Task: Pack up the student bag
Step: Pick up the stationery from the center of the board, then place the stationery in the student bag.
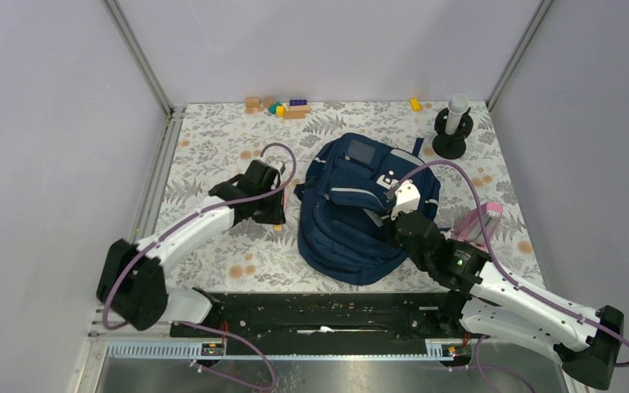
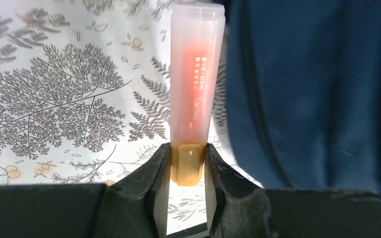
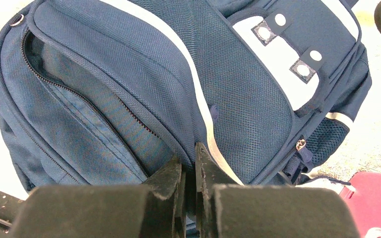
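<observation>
White arms (image 1: 188,228) w/ blk joints (image 1: 135,286), purple cables (image 1: 282,155)

On table (image 1: 213,147): student bag (image 1: 336,237) ctr, blocks (image 1: 278,106) behind-L, stand (image 1: 449,146) behind-R, highlighter (image 2: 196,74) just L.

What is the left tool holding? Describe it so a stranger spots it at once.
Find the navy student bag mid-table. Beside it, on the left arm's side, the left tool pinches a slim frosted tube by its yellowish end. Nothing nearby matches its orange-pink glow and small printed lettering.

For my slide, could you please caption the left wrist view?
Left hand grips an orange highlighter by its end, beside the student bag.
</observation>
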You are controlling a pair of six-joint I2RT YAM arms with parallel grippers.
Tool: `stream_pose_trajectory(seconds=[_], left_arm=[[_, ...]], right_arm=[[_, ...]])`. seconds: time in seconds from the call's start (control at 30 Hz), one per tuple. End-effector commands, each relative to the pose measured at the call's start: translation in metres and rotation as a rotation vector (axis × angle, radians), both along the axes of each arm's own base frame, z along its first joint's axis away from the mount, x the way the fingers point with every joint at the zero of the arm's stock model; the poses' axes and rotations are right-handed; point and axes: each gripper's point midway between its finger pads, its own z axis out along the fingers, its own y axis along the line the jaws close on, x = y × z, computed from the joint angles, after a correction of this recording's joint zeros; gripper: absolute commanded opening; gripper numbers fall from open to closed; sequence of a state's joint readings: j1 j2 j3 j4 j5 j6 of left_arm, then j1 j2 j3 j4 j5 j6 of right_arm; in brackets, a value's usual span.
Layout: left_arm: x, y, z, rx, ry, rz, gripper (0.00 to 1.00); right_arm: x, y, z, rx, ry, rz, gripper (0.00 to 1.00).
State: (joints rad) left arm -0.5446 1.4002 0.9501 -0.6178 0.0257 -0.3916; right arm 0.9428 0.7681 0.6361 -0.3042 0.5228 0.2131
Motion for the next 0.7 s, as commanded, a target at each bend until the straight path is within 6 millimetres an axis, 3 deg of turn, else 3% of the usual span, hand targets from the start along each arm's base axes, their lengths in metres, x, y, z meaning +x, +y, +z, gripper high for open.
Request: stream_pose_trajectory(seconds=[0.0, 0.23, 0.4, 0.53, 0.67], left_arm=[[0.002, -0.014, 0.048, -0.131, -0.149, 0.028, 0.00], [-0.042, -0.038, 0.093, -0.170, -0.181, -0.044, 0.00], [-0.079, -0.067, 0.117, -0.336, -0.145, -0.063, 0.00], [-0.112, -0.099, 0.131, -0.478, -0.086, -0.120, 0.00], [-0.142, -0.137, 0.131, -0.573, -0.006, -0.211, 0.00]], right_arm=[[0.005, 0.004, 0.034, 0.070, -0.055, -0.015, 0.00], [0.009, 0.011, 0.041, 0.060, -0.056, -0.006, 0.00], [0.010, 0.014, 0.048, 0.072, -0.060, 0.000, 0.00], [0.011, 0.016, 0.051, 0.075, -0.063, -0.002, 0.00], [0.013, 0.022, 0.052, 0.075, -0.052, 0.007, 0.00]])
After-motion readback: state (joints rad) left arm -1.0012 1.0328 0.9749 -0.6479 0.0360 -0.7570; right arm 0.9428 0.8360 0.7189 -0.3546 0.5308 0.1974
